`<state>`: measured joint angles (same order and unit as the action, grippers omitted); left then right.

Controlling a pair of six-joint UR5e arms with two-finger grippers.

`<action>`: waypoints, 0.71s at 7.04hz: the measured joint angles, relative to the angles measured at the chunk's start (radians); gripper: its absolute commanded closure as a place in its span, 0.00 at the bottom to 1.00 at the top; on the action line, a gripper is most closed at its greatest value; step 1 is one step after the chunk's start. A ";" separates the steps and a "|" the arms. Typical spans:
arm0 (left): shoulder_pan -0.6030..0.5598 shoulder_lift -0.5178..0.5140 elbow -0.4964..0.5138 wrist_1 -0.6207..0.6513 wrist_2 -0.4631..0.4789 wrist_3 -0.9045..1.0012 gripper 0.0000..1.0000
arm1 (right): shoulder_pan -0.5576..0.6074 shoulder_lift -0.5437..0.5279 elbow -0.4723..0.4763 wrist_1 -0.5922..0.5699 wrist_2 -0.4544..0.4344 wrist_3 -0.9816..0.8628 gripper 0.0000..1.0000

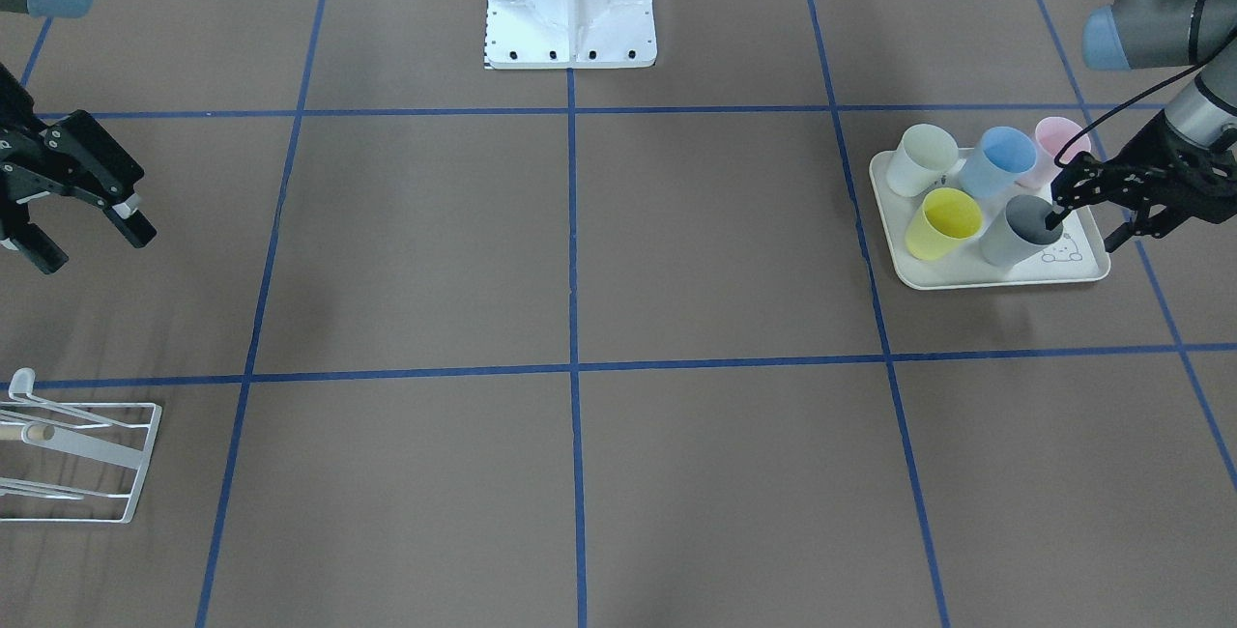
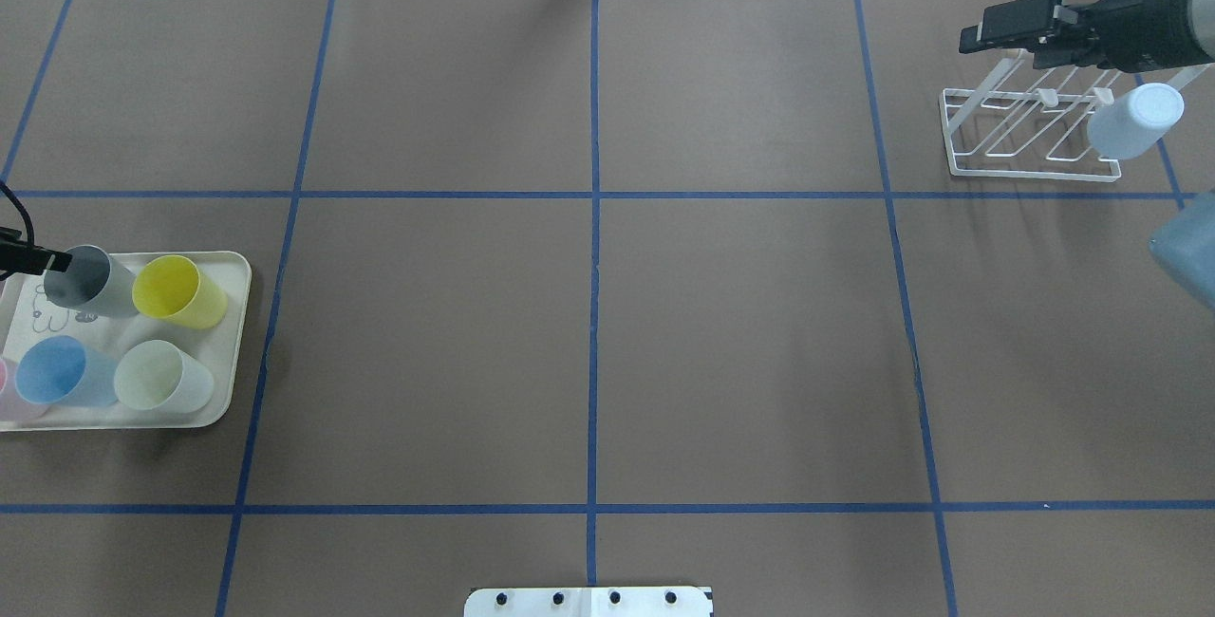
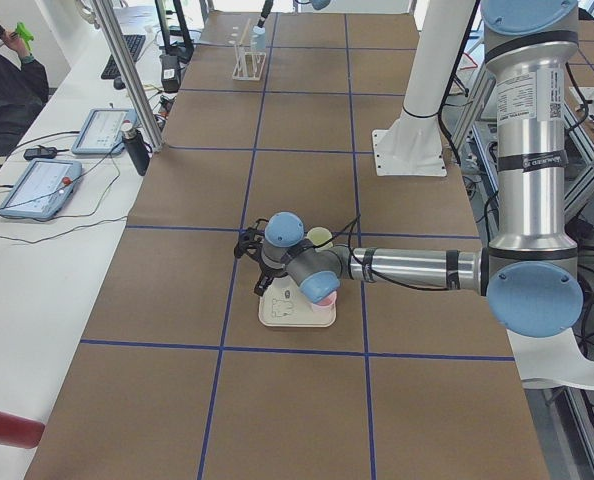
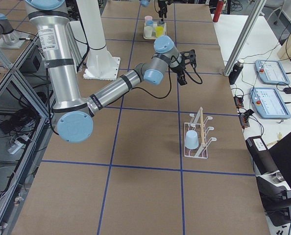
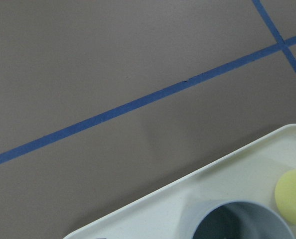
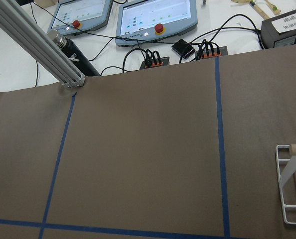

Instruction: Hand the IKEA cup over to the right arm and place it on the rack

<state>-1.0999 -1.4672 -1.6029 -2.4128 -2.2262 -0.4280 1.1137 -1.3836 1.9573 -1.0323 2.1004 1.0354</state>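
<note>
Grey cup (image 5: 240,224) fills the bottom edge of the left wrist camera's view, mouth up, on a cream tray (image 1: 966,282) at the robot's left end of the brown table (image 1: 715,242), which is crossed by blue tape lines (image 1: 572,222). Left gripper (image 1: 1082,232) reaches in low from the tray's outer side with its jaws spread: one finger dips into the grey cup's mouth at the rim, the other sits outside the cup wall with a clear gap, so the cup is straddled but not clamped. Four more cups share the tray: a yellow cup (image 1: 945,222) just beside the grey one, and a white cup (image 1: 921,159), a blue cup (image 1: 1000,161) and a pink cup (image 1: 1058,140) in the row behind, nearer the robot. At the table's opposite end stands the white wire rack (image 2: 1025,137), with a pale blue cup (image 2: 1134,121) hung upside down on one of its slanted rods. Right gripper (image 1: 95,248) hangs in the air near that end, apart from the rack, its jaws wide and holding nothing.
</note>
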 measured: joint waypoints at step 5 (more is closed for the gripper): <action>0.007 0.003 -0.004 -0.002 0.005 0.000 0.17 | 0.000 -0.001 -0.002 -0.002 0.001 -0.002 0.00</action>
<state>-1.0926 -1.4643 -1.6072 -2.4147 -2.2216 -0.4281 1.1137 -1.3850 1.9555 -1.0338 2.1015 1.0339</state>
